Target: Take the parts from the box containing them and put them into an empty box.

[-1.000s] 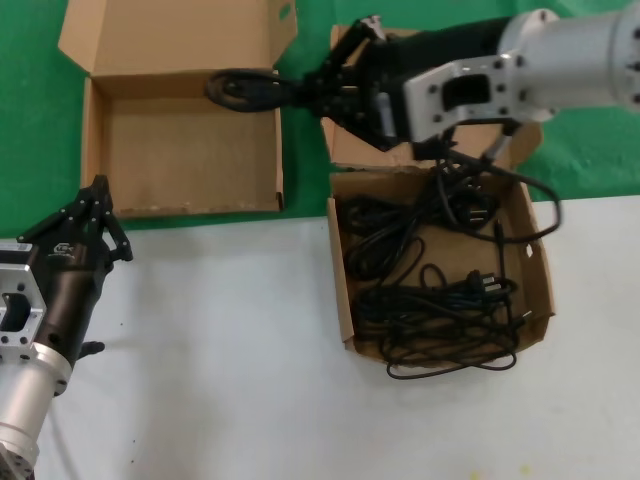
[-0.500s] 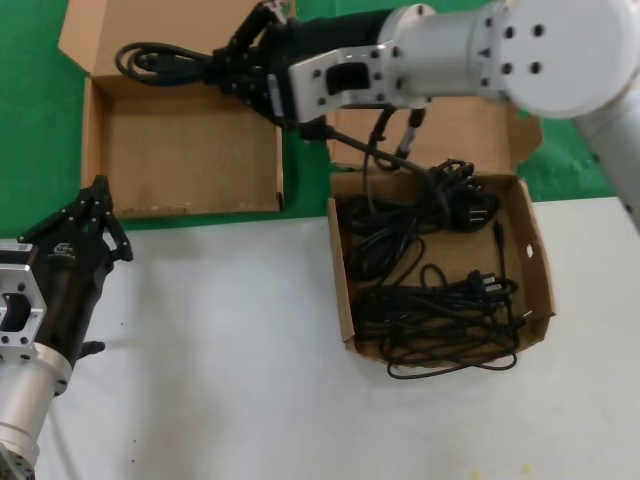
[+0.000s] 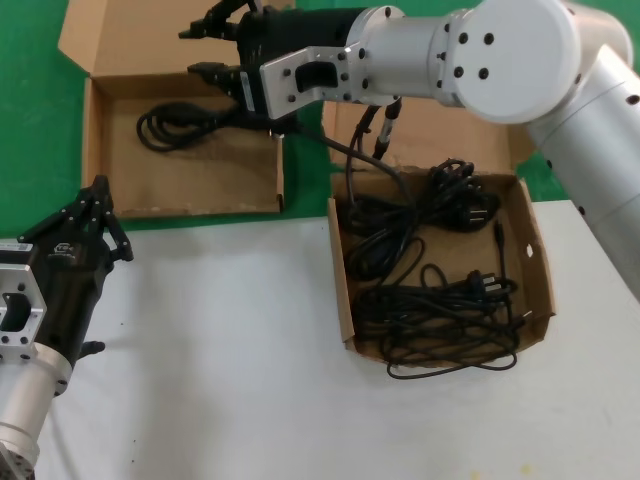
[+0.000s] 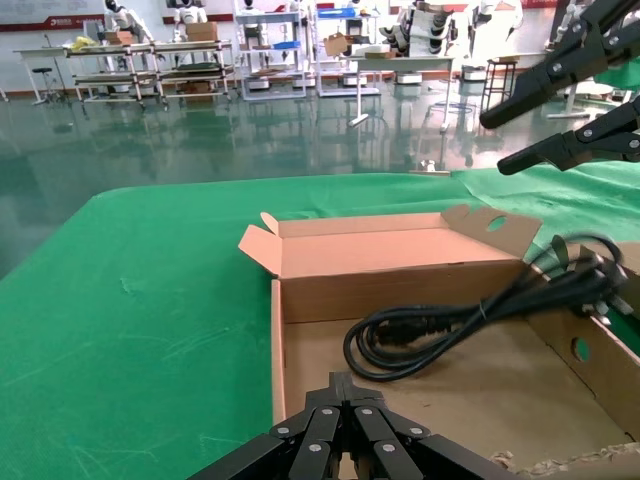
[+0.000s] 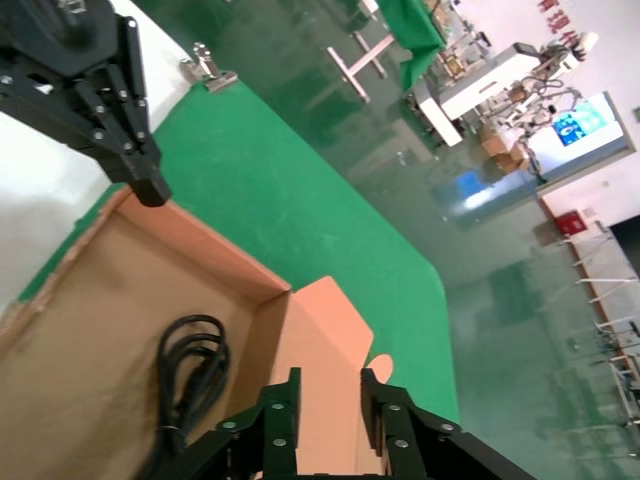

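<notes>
Two brown cardboard boxes side by side on a counter (image 3: pixel 220 350), white near the robot, green cloth farther back. Left-hand box (image 3: pixel 180 185): lid folded back, one black cord (image 3: pixel 175 122) lying coiled on the floor toward the far side, one end running up to the wall nearest the other box. Right-hand box (image 3: pixel 338 290): a tangled pile of black cords (image 3: pixel 430 310) with chunky plugs, one loop spilling over the near wall. Right tool (image 3: pixel 208 50) stretched across above the far edge of the left-hand box, fingers spread apart, gripping nothing, clear of the cord below. Left tool (image 3: pixel 97 192) low over the white counter, just in front of the left-hand box, fingers pinched together on nothing.
</notes>
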Robot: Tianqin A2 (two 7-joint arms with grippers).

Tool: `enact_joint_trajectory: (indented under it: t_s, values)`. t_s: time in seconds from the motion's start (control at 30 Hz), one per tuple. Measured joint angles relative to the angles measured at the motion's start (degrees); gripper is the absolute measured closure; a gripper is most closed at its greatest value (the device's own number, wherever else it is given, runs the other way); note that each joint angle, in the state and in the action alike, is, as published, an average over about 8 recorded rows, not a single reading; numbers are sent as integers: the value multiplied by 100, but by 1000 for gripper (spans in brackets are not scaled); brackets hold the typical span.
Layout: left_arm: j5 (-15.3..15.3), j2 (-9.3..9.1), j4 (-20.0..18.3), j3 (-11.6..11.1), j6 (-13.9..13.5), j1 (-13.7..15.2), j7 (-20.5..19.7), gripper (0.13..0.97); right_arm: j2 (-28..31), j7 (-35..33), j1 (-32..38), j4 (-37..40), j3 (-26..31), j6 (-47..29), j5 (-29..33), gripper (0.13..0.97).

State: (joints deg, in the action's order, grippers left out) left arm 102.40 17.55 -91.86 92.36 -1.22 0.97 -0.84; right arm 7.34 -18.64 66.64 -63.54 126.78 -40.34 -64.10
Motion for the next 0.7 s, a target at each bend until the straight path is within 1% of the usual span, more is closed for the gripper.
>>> enact_joint_trajectory:
  t_s: [0.13, 0.4, 0.43, 0.7]
  values:
    - [0, 0, 0, 0, 0, 0, 0, 952, 27, -26, -35, -50, -74, 119, -45, 853]
    - [0, 0, 0, 0, 0, 0, 0, 952, 390, 156, -376, -575, -500, 499, -168, 732]
    - [0, 0, 0, 0, 0, 0, 0, 952, 457, 172, -448, -665, -572, 566, -193, 732]
    - [0, 0, 0, 0, 0, 0, 0, 952, 972, 281, -1009, -1247, -1080, 957, -474, 547]
